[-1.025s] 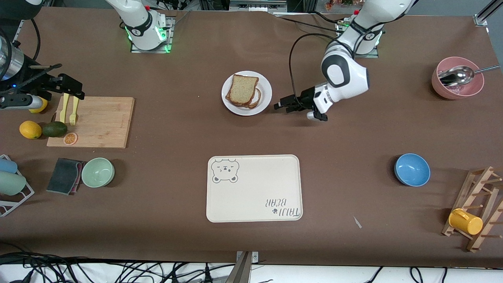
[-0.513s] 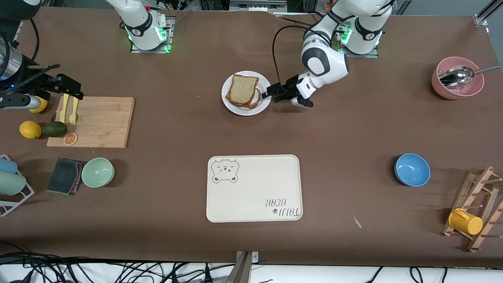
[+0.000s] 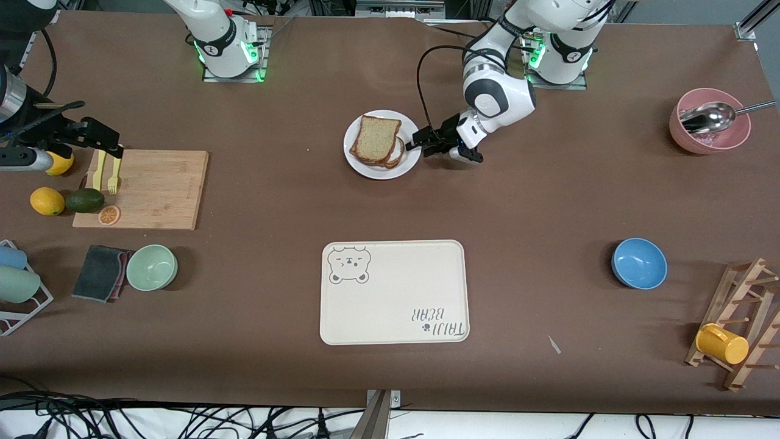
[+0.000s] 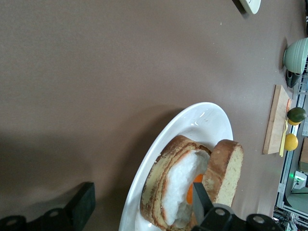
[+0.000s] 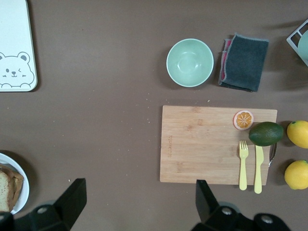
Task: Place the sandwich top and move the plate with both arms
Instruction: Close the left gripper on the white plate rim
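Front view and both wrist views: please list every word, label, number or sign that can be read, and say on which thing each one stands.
"TAIJI BEAR": printed upside down in the front view, on a corner of the cream tray, with a small paw sign beside it.
Bear face drawing, no words: on the corner diagonally across the same tray.
Small mark burned along one edge of the cutting board: too small to read.
No other text shows.

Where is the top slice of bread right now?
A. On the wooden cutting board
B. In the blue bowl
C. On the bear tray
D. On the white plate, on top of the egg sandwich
D. The sandwich top lies on the stack with the egg on the plate, while the left gripper reaches the plate's rim at the left arm's end.
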Available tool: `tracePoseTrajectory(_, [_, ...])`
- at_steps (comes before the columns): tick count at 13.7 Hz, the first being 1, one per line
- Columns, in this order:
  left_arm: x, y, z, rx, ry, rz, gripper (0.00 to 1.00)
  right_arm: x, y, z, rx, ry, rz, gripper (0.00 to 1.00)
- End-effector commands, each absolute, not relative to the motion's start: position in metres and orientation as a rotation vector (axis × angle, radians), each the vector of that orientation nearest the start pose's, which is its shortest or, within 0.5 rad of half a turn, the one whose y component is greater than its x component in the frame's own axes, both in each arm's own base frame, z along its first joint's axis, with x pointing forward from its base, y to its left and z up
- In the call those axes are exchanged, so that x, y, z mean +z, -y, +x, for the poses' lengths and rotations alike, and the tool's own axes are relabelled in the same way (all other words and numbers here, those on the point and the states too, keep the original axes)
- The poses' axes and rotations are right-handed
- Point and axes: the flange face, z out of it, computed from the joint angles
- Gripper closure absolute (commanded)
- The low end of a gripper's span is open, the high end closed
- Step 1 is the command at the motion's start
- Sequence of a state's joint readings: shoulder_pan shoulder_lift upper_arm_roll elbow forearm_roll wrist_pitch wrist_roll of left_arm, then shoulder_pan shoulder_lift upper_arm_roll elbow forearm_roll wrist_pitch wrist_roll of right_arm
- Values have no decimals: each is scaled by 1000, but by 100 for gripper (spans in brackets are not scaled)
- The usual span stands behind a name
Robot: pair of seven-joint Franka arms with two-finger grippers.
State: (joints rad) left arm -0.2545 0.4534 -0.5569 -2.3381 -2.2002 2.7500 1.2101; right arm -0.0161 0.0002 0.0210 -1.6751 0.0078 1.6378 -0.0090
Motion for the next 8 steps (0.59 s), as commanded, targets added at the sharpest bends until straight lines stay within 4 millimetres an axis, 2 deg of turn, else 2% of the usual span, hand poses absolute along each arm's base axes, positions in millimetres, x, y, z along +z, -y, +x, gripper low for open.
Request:
tracePoseTrajectory(1, [142, 326, 322, 28, -265, 2286, 22, 585, -2, 554, 50, 24, -3123, 0])
tracePoseTrajectory(5, [139, 328, 318, 23, -243, 2289, 43, 585, -6, 554, 50, 36, -3123, 0])
tracePoseTrajectory(8, [138, 329, 312, 11, -234, 2293, 55, 585, -6, 554, 48, 36, -3121, 0])
